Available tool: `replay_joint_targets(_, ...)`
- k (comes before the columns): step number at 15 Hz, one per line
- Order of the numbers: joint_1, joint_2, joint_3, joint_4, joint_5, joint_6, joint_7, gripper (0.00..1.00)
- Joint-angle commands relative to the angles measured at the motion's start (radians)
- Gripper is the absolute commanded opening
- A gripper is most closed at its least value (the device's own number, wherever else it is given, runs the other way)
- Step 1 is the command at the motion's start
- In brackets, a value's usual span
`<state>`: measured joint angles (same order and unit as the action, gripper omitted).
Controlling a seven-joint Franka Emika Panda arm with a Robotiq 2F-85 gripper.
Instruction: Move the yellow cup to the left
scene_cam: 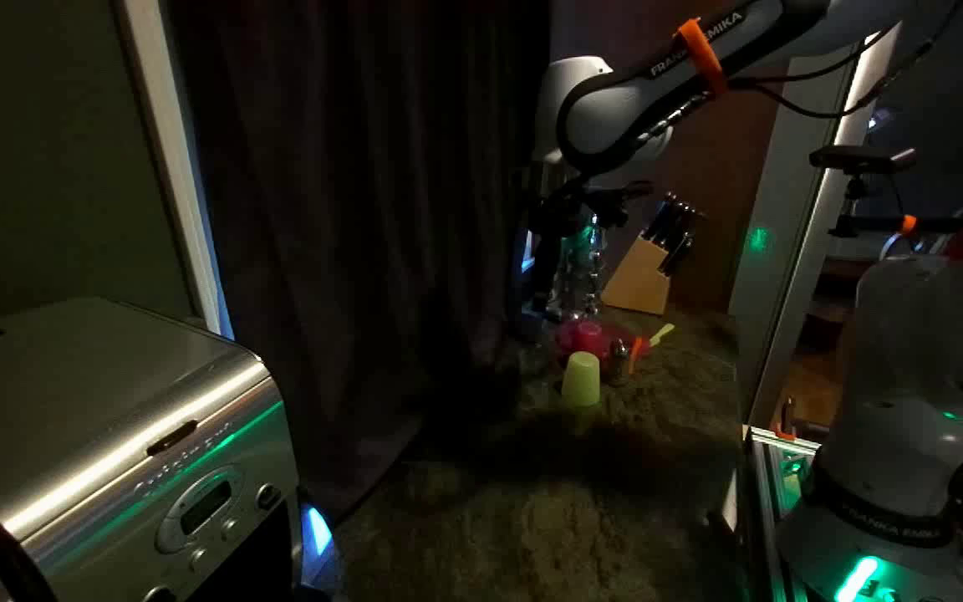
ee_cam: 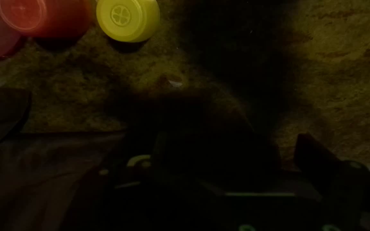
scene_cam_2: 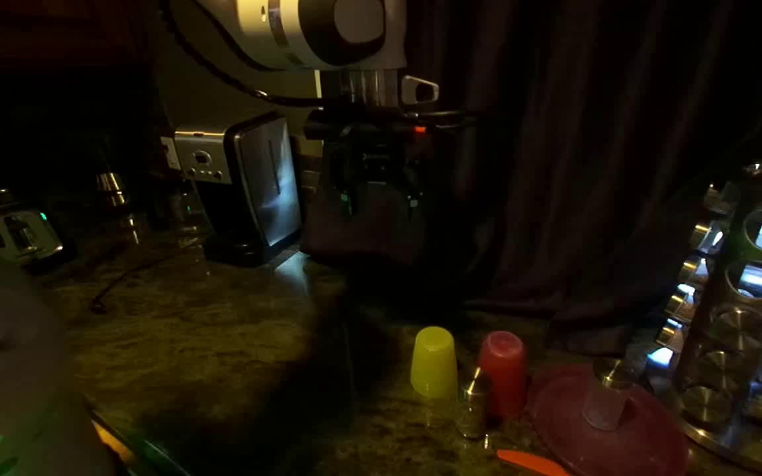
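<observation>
Yellow cup (scene_cam: 581,380) is upside down on the counter (scene_cam: 523,527) in an exterior view. In an exterior view the gripper (scene_cam_2: 379,201) hangs higher, jaws apart, empty; wrist view, cup's untouched, so grab and shift are both undone imo.

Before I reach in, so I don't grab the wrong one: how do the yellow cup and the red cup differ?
The yellow cup looks yellow-green, the red cup pinkish red. In the wrist view, the yellow cup shows a clear four-petal mark; the red cup, only a faint one. Both stand upside down.
</observation>
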<state>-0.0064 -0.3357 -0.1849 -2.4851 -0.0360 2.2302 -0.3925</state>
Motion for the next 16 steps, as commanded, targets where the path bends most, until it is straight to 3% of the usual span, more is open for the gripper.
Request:
replay_joint_targets(1,-0.012,0.001,0.012,0.001,0.005,-0.002,-0.003,1.0)
replay_joint_targets(4,-0.018,0.007,0.017,-0.003,-0.014,-0.011,0.003,1.0)
replay_joint_targets(10,-0.09,0.038,0.03,-0.11,-0.234,-0.026,0.025,1.0)
replay_joint_targets(16,-0.16,0.1,0.008,-0.224,-0.476,0.211,0.01,1.0)
